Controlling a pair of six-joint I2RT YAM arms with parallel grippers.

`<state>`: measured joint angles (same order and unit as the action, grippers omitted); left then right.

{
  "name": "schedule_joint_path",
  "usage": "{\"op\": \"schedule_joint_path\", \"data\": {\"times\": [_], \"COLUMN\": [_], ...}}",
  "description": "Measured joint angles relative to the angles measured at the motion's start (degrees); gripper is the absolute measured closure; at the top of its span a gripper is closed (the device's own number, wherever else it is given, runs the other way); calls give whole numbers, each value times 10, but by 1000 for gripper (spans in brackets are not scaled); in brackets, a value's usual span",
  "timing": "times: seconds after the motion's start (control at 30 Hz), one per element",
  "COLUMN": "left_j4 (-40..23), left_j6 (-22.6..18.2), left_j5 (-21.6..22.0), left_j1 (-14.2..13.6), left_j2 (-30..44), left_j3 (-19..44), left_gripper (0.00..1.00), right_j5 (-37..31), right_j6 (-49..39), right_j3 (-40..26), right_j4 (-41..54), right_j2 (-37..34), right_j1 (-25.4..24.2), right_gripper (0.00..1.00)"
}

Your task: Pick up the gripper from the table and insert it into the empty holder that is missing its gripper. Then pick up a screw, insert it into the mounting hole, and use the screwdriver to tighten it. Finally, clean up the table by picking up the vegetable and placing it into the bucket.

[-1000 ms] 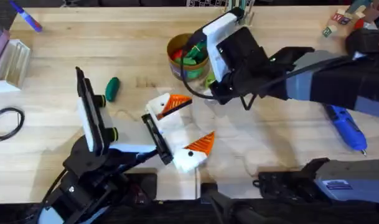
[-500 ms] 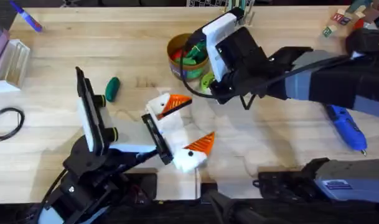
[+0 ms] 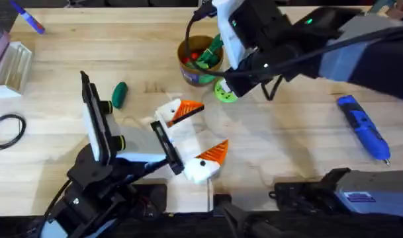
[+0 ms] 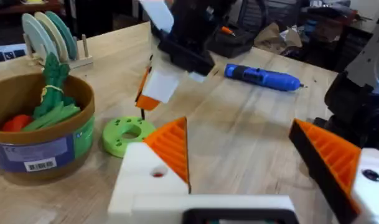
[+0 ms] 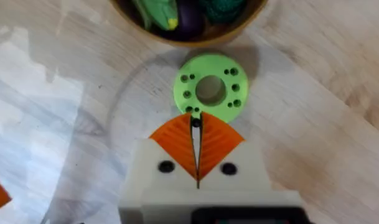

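The right gripper (image 5: 196, 146) hung over the upper middle of the table (image 3: 300, 145), its orange pads pressed tip to tip with only a hairline slit between them and a small dark screw held. Just beyond the tips lay the lime-green disc (image 5: 210, 88), and past that the rim of the bucket (image 5: 189, 36). Overhead, the bucket (image 3: 196, 74) sat just left of that arm, with leafy green and red toys in it; the left wrist view showed a blue-and-white label with a barcode on its side (image 4: 37, 155), the print too small to read.

The left gripper (image 3: 188, 142) lay low at centre, its fingers spread wide, one orange pad (image 4: 170, 148) well apart from the other, empty. I could not tell which white block was the holder.

The vegetable (image 3: 119, 93) rested left of centre, alone on open wood, clear of both arms. The screwdriver (image 3: 364, 127) lay at the right, tip toward the lower right, with bare table around it. A black cable loop (image 3: 6, 129) sat near the left edge, and a clear rack (image 3: 12, 66) in the upper left.
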<state>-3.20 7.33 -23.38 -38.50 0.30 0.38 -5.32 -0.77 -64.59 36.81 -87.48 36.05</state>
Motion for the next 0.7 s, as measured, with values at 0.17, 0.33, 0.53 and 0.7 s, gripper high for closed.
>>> {"op": "schedule_joint_path", "data": {"times": [0.17, 0.33, 0.53, 0.7], "left_j4": [0, 0, 0, 0], "left_j6": [0, 0, 0, 0], "left_j5": [0, 0, 0, 0], "left_j1": [0, 0, 0, 0], "left_j2": [0, 0, 0, 0], "left_j3": [0, 0, 0, 0], "left_gripper": [15, 16, 15, 15], "right_j5": [12, 44, 58, 63], "right_j6": [-12, -21, -23, -23], "right_j3": [-65, -154, -212, -214], "right_j4": [108, 155, 147, 136], "right_j2": [36, 68, 85, 77], "right_j1": [7, 47, 123, 189], "right_gripper": [994, 995, 995, 995]}}
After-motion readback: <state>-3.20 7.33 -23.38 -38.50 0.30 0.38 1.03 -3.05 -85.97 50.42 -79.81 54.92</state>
